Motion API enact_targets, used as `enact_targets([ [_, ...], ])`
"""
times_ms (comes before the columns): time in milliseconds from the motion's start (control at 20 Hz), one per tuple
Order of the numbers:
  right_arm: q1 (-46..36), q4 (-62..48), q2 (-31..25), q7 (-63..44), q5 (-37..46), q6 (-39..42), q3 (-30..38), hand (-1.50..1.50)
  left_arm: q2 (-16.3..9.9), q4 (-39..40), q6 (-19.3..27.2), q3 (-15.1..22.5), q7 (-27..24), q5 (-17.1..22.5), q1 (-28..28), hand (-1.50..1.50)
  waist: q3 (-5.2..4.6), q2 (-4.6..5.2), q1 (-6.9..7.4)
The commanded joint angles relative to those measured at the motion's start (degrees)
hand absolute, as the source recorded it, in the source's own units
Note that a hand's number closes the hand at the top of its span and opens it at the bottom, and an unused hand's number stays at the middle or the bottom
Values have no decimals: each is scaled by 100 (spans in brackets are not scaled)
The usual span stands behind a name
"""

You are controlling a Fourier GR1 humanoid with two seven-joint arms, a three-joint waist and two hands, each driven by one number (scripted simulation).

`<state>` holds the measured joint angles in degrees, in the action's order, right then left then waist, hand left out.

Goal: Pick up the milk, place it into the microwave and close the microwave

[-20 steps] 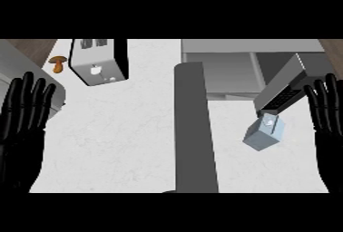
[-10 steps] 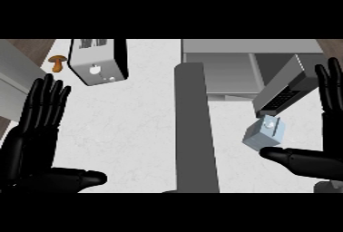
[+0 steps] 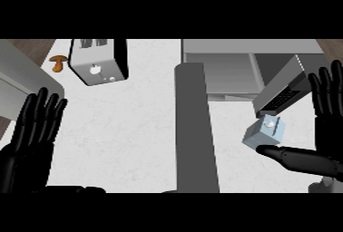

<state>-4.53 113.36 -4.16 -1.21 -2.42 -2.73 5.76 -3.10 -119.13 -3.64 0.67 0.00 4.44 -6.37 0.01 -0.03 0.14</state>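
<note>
Having stayed at about the same height since a moment ago, the right hand (image 3: 315, 136) is spread wide beside the milk (image 3: 264, 134), thumb touching, grasp not yet made

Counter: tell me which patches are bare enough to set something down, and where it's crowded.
Widest bare patch: the counter between the toaster, the left hand and the dark upright bar. A smaller strip lies right of the bar, below the microwave. It is crowded by the milk, the right hand and the open door.
</note>
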Motion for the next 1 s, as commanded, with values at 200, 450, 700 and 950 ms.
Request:
enact_targets([
  [200, 655, -707, 196, 871, 195, 91, -29, -150, 145, -500, -101, 262, -27, -129, -600, -150, 0, -1, 2],
  [450, 715, -1311, 205, 1384, 315, 41, 104, -150, 153, -579, -349, 299, -222, -2, -1096, -150, -2, -4, 14],
  [700, 1275, -1965, 244, 2313, 310, 286, 184, -150, 297, -1140, -45, 909, -50, -429, -1366, -150, 2, -7, 11],
  [950, 1036, -2651, -6, 2518, -36, 499, 620, -150, 258, -567, -85, 440, -108, -389, -821, -150, 0, 2, -9],
])
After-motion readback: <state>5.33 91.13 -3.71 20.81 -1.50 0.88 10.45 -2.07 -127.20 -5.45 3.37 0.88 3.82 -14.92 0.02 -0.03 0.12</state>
